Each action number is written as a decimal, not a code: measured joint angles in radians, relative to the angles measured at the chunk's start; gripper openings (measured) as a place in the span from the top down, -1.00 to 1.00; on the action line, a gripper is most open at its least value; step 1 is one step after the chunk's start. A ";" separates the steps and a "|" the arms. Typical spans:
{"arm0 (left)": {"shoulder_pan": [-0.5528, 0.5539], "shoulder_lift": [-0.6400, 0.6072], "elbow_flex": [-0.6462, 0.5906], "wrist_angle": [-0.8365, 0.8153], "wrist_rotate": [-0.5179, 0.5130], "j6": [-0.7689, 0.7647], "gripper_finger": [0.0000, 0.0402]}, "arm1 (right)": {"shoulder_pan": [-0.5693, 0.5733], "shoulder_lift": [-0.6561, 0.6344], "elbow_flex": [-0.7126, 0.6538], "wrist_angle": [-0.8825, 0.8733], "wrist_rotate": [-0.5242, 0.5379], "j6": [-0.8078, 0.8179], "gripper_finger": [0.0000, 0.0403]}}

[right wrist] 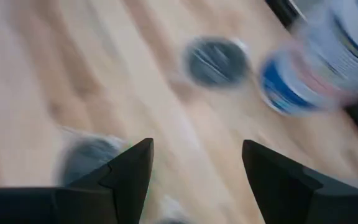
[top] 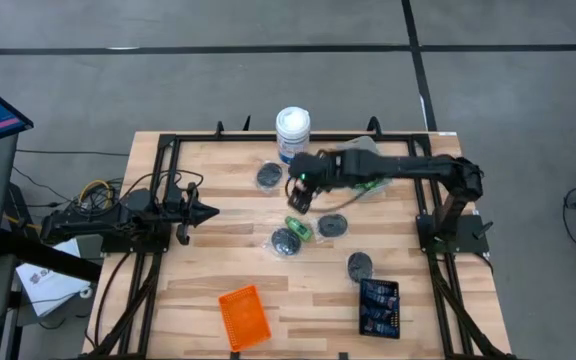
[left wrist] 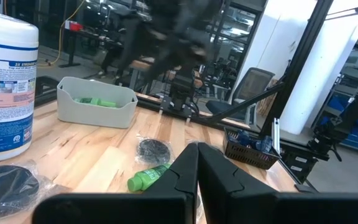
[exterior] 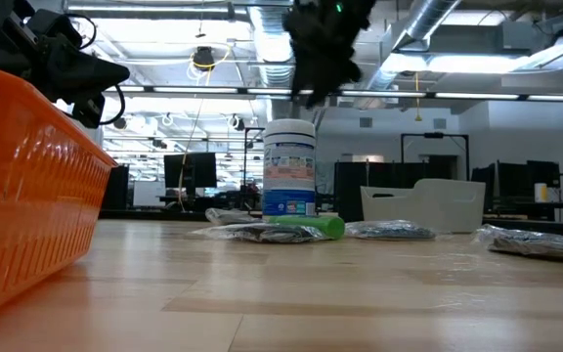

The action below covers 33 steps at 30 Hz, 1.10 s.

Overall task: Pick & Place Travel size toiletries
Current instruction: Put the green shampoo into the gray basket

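Observation:
A small bright green bottle lies on its side mid-table, also in the low view and the left wrist view. Round dark pucks in clear wrap lie around it. My right gripper is open and hovers above the table between the far puck and the green bottle, touching nothing. My left gripper is shut and waits at the table's left side. Dark blue tubes lie in a black tray.
A tall white canister with a blue label stands at the far edge. A pale tray holding green bottles sits under my right arm. An orange tray lies at the near edge. Black frame rails border the table.

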<state>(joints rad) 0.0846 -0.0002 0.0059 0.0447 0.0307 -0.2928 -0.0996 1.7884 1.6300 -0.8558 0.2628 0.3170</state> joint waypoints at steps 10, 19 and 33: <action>0.000 0.000 0.000 0.001 0.000 0.000 1.00 | 0.132 0.125 -0.008 0.191 0.079 0.030 -0.18; 0.000 0.000 0.000 0.005 0.000 0.000 1.00 | 0.108 0.307 -0.007 0.167 0.061 0.074 -0.18; 0.000 0.000 0.000 0.007 0.000 0.000 1.00 | 0.091 0.377 -0.019 0.135 -0.023 0.104 -0.18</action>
<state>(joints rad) 0.0846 -0.0002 0.0063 0.0513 0.0307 -0.2928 -0.0084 2.1654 1.6108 -0.7206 0.2398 0.4205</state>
